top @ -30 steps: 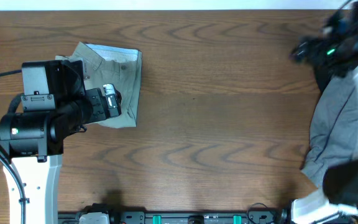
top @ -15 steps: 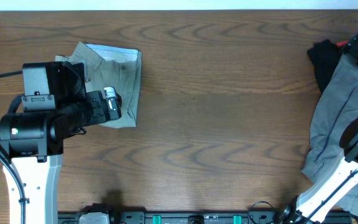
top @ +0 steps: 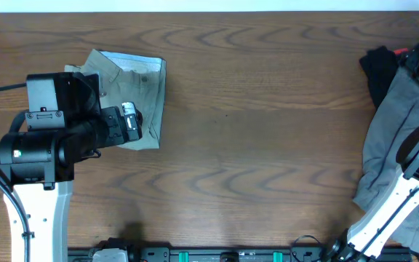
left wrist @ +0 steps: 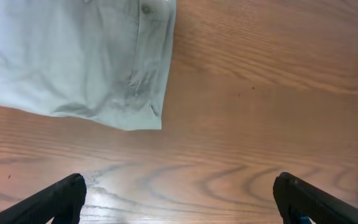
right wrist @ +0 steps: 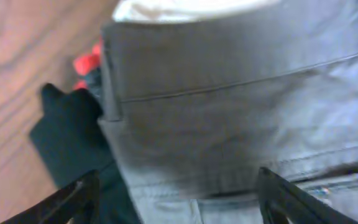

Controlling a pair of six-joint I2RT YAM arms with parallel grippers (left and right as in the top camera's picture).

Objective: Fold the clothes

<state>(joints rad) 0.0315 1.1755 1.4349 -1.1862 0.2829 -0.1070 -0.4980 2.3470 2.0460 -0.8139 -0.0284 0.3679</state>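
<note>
- The khaki shorts (top: 140, 84) lie folded in a flat packet at the far left of the bench (top: 268, 153). A waistband button (left wrist: 146, 9) shows in the left wrist view.
- The left arm (top: 46, 142) hangs over the packet's left side and hides part of it.
- The left jaws stand wide over bare wood just beside the packet's edge, with nothing between them.
- The grey shorts (top: 397, 138) sprawl unfolded along the right edge of the bench, rumpled and partly out of the overhead view.
- A black cloth (top: 377, 69) lies against their far left corner. A small red thing (top: 401, 52) sits beside it, too small to identify.
- The right arm (top: 406, 204) reaches from the near edge across the grey shorts to their far end.
- The right jaws stand apart, close above a seamed panel of the grey cloth. No fold is pinched between them, and I cannot tell whether the tips touch it.
- Pale lining (right wrist: 185, 7) shows at the top edge of the right wrist view.
</note>
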